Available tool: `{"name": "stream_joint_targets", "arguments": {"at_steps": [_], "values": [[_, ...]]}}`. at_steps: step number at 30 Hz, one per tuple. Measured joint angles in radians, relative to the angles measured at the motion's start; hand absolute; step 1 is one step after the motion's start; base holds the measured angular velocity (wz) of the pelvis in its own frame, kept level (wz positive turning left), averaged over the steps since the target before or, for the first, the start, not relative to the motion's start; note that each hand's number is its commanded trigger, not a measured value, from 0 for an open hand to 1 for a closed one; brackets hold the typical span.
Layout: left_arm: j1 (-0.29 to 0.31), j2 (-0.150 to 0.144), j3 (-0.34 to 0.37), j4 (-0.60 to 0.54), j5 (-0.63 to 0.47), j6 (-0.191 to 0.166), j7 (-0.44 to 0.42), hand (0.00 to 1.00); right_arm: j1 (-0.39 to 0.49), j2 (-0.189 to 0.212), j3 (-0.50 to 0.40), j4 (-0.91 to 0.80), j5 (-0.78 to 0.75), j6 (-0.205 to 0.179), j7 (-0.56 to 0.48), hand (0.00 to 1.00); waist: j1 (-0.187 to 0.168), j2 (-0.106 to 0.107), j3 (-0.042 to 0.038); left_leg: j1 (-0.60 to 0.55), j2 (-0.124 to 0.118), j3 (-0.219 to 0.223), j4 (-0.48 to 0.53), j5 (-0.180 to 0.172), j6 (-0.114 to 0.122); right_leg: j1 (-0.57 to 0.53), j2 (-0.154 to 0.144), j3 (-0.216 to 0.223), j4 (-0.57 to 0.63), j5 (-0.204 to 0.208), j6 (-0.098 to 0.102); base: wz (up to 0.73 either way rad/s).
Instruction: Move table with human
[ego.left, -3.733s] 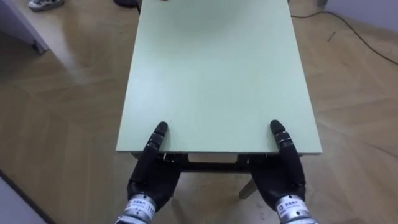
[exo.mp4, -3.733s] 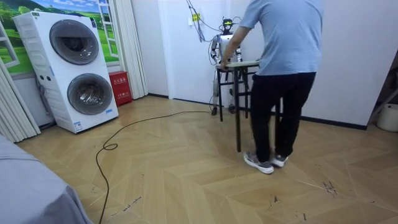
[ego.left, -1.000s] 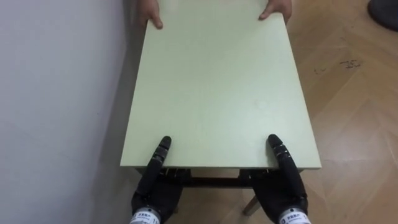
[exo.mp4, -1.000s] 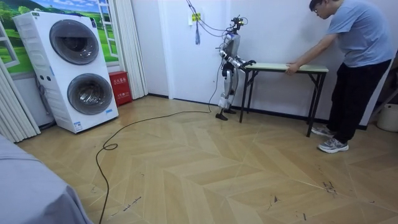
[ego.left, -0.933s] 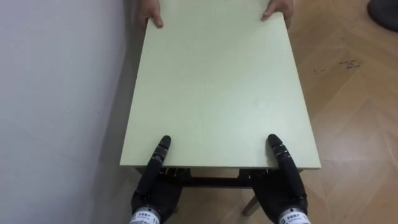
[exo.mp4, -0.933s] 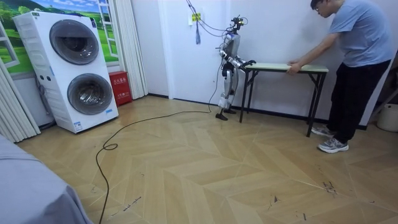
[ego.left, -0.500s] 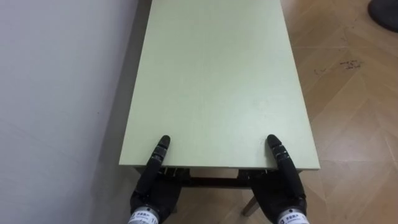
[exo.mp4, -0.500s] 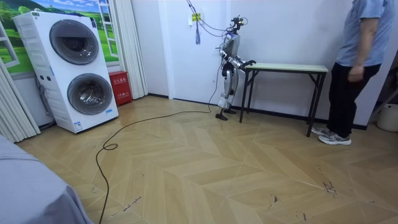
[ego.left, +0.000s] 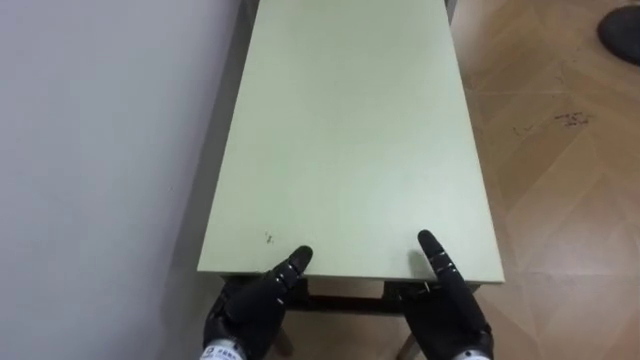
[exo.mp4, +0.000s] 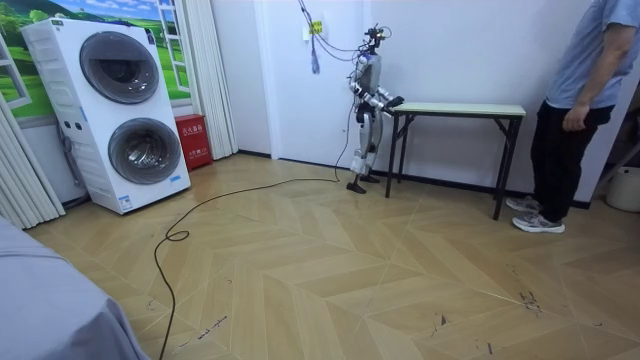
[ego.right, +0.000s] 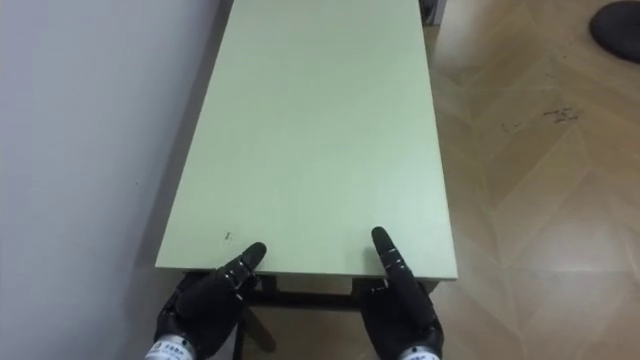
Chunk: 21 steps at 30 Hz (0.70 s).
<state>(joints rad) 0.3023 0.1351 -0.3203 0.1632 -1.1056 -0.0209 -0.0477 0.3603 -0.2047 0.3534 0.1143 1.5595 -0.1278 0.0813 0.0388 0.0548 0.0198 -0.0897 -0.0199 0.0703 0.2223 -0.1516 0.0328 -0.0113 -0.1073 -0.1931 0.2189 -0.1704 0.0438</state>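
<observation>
Nearest the camera, at the counter's short near end, left robot hand (ego.left: 250, 305) sits at the wall-side corner with its thumb slanted across the top edge. Right robot hand (ego.left: 445, 312) is at the other near corner, thumb flat on the top and pointing down the counter's length. The rest of each hand is tucked under the edge, so I can't tell whether either one actually clamps the board. The counter (ego.left: 350, 130) has a pale green, bare top and runs lengthwise away from the robot. Its long side is just beside the white wall (ego.left: 100, 150), with wood floor (ego.left: 560, 200) on the opposite side. In the room view it stands on all its dark legs, level. Past the counter's far end a person (exo.mp4: 575, 100) stands with arms hanging, hands apart from the top; a round dark base (ego.left: 620, 33) shows off the far corner. Judgement: the board is stiff, the smooth top is likely slippery under a thumb, and it looks bulky and long rather than very heavy, awkward for one carrier. Best hold is at the short ends near the corners, thumb above and palm under the lip, kept level with the partner, minding the wall-side edge.
</observation>
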Motion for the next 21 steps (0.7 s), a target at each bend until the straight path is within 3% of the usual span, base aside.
{"name": "stream_joint_targets", "arguments": {"at_steps": [6, 12, 21], "values": [[-0.001, 0.017, 0.006, 0.003, 0.008, 0.008, -0.025, 0.0, 0.005, -0.013, -0.002, 0.0, -0.016, 0.027, 0.041, 0.0, -0.003, -0.004, -0.0015, 0.016, 0.004, -0.003, -0.001, 0.004, -0.005, 0.022, 0.005, -0.005, -0.01, 0.001, -0.002, 0.01], [0.0, 0.038, 0.005, 0.003, 0.005, 0.008, -0.047, 0.0, 0.013, -0.021, -0.002, 0.0, -0.026, 0.043, 0.052, 0.0, -0.003, -0.027, -0.0023, 0.021, 0.003, -0.004, 0.002, 0.004, -0.006, 0.03, 0.006, -0.006, -0.018, 0.001, -0.002, 0.01], [0.0, 0.044, 0.005, 0.004, 0.0, 0.012, -0.052, 0.0, 0.014, -0.033, 0.007, 0.0, -0.038, 0.065, 0.073, 0.0, -0.004, -0.033, -0.0019, 0.029, 0.003, -0.006, -0.001, 0.004, -0.006, 0.039, 0.006, -0.01, -0.019, 0.001, -0.002, 0.0]]}}
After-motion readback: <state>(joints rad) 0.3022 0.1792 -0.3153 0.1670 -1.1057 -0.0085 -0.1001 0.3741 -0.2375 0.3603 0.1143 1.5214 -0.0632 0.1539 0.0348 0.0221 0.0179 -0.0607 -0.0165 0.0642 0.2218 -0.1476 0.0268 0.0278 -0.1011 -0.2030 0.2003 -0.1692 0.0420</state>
